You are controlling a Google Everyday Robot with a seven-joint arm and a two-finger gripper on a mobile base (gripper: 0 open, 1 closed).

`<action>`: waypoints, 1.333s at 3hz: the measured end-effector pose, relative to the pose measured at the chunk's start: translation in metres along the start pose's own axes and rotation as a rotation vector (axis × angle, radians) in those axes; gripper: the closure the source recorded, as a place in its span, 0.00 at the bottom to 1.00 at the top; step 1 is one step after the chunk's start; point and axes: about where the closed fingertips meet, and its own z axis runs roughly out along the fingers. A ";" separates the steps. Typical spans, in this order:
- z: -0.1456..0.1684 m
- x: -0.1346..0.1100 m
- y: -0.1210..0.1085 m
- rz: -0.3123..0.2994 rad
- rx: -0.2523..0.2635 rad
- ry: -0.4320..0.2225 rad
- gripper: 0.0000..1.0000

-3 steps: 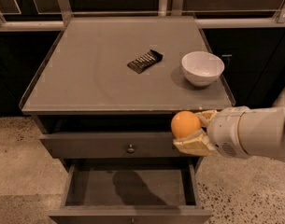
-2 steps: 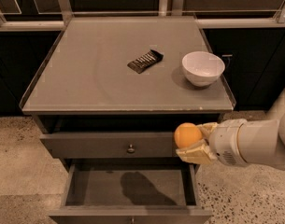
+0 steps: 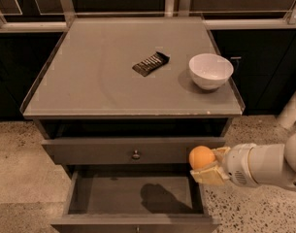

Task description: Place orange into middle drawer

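Note:
The orange (image 3: 202, 157) is a small round fruit held in my gripper (image 3: 206, 165), whose cream-coloured fingers close around it from the right. It hangs above the right rim of the middle drawer (image 3: 133, 195), which is pulled open, dark grey and bare inside, with my shadow on its floor. The knobbed drawer front (image 3: 136, 152) just above is closed. My white arm (image 3: 264, 165) reaches in from the right edge.
A white bowl (image 3: 211, 70) and a dark snack bar wrapper (image 3: 150, 63) lie on the grey cabinet top (image 3: 89, 81). Dark cabinets and metal rails stand behind. Speckled floor lies on both sides of the cabinet.
My gripper with the orange has moved down from the level of the upper drawer front to just above the open drawer's right side.

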 end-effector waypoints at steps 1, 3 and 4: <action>0.000 0.001 0.000 0.002 -0.001 0.000 1.00; 0.005 0.026 0.010 0.044 0.022 0.007 1.00; 0.019 0.063 0.001 0.129 0.044 0.013 1.00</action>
